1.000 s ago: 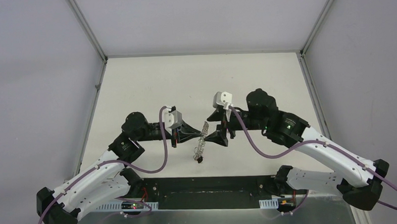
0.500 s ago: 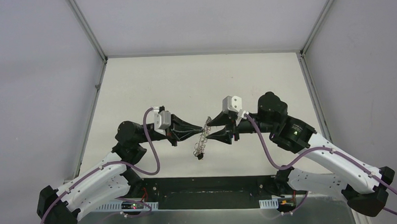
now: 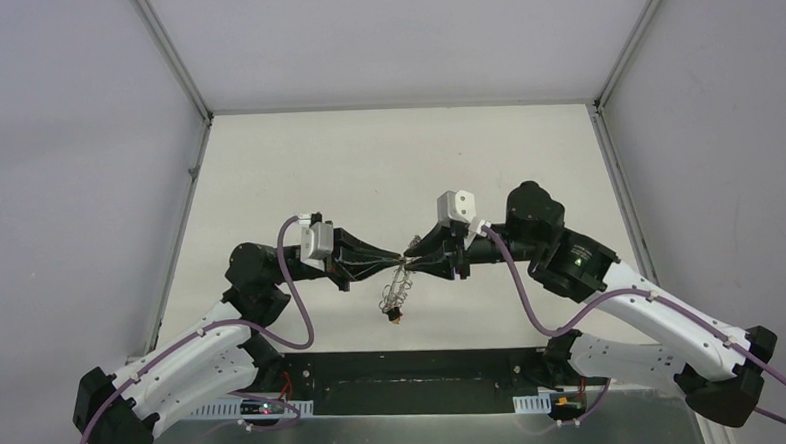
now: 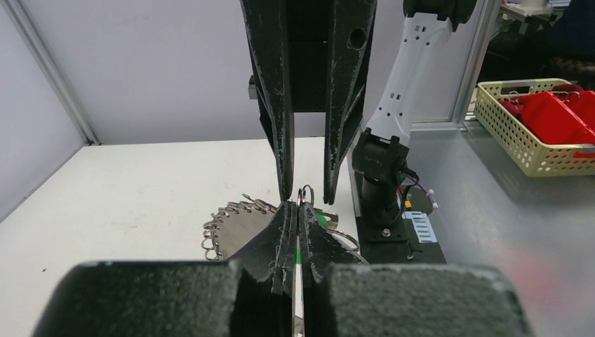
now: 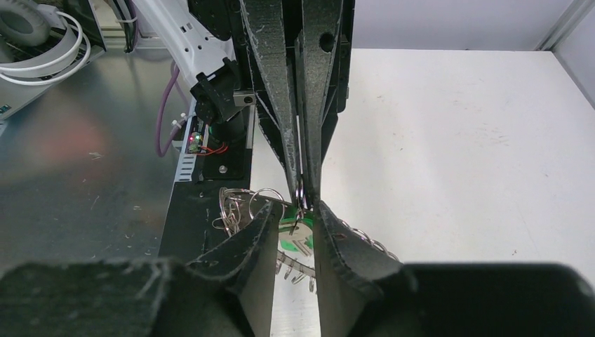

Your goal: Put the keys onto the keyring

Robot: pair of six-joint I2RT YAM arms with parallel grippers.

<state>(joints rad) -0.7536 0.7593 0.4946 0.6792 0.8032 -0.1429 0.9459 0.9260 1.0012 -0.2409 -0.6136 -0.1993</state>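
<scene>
Well, above the near middle of the white table [image 3: 296,166], the left arm [image 3: 190,356] and the right arm [image 3: 653,311] reach in from either side and meet nose to nose. Between them the keyring [image 3: 395,284] hangs on edge, its upper rim at the meeting point and its lower end below, though I can't tell whether it touches the tabletop. The left gripper [image 4: 295,210] has its jaws pressed tight together on thin metal at the top of that ring, so I judge it is carrying the keyring. The right gripper [image 5: 296,210] faces it with its jaws partly apart, one on each side of the left one's tips, and I see them pressing on nothing. The green-tagged key [image 5: 293,239] hangs just beyond the left tips, against the ring and in line with the gap of the right jaws. A small wire loop [image 4: 306,192] pokes up above the clamped tips. Whether that loop belongs to the key or to the ring, and whether the green key is already threaded on, I can't make out. The black-tagged key I cannot pick out with any certainty. So I reckon we are mid-threading: at best one key is on, and the other is left to do.
</scene>
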